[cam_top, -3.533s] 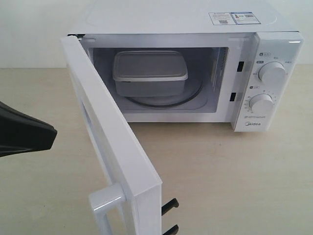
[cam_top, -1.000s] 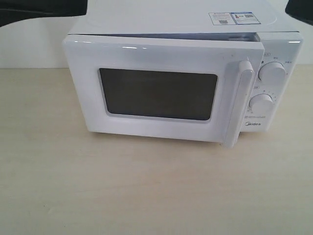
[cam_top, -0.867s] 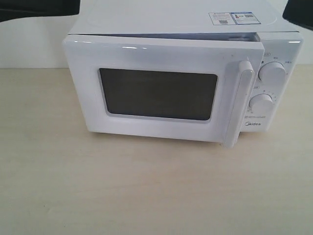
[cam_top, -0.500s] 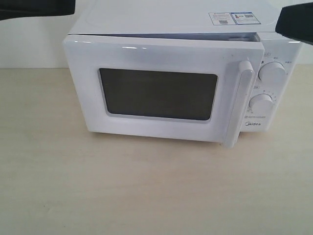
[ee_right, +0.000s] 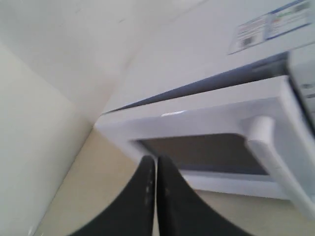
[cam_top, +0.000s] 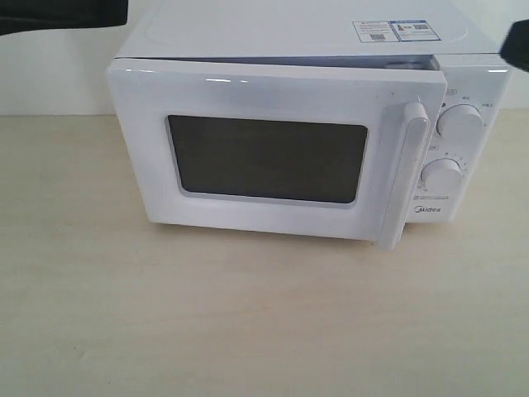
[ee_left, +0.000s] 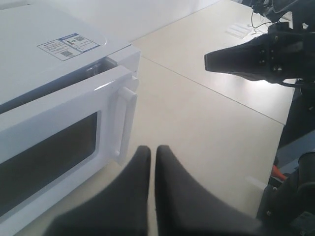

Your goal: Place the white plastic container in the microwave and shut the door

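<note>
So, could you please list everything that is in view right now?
microwave: one, white, on the table.
door: one, white with a dark window, nearly shut, with a narrow gap showing.
handle: one, white, upright on the door's right edge.
dials: two, white, stacked right of the door.
label stickers: two, on the microwave's top.
table: one, pale wood.
left gripper: one, black, shut, empty.
right gripper: one, black, shut, empty.

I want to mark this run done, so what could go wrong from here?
The door looks ajar: a gap shows between it and the microwave near the handle, so it may not be latched. The left gripper and right gripper are shut and clear of it, so nothing presses it home.
</note>
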Motion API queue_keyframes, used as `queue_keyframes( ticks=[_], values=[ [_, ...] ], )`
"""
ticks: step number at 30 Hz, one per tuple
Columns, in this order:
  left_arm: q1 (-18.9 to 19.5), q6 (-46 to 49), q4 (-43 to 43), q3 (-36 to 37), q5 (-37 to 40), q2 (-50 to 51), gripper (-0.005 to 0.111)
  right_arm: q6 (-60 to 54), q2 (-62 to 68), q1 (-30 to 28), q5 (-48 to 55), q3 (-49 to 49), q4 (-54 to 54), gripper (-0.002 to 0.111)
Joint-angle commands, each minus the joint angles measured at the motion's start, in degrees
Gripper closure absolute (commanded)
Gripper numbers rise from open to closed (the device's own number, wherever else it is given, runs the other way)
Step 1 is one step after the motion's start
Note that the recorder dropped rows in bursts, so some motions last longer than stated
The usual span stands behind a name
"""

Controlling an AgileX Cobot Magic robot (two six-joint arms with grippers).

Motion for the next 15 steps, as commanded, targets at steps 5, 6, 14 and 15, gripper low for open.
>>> queue_keyframes(
  ticks=[5, 6, 14, 15],
  values=[
    [-0.20, -0.53, -0.15, 0.18, -0.09, -0.23, 0.102, 38.06, -5.88, 0.10, -12.61, 0.05, -37.95, 0.107],
    [-0.20, -0.53, -0.15, 0.18, -0.09, -0.23, 0.102, 40.11, -6.66, 0.10, -14.29, 0.05, -41.54, 0.107],
    [-0.20, -0.53, -0.15, 0.18, -0.09, -0.23, 0.102, 49.08, -6.69, 4.32, -20.97, 0.15, -55.87, 0.107],
    [-0.20, -0.53, -0.15, 0.18, -0.09, -0.23, 0.102, 49.24, -5.70, 6.32, -21.23, 0.15, -56.94, 0.107]
  ],
)
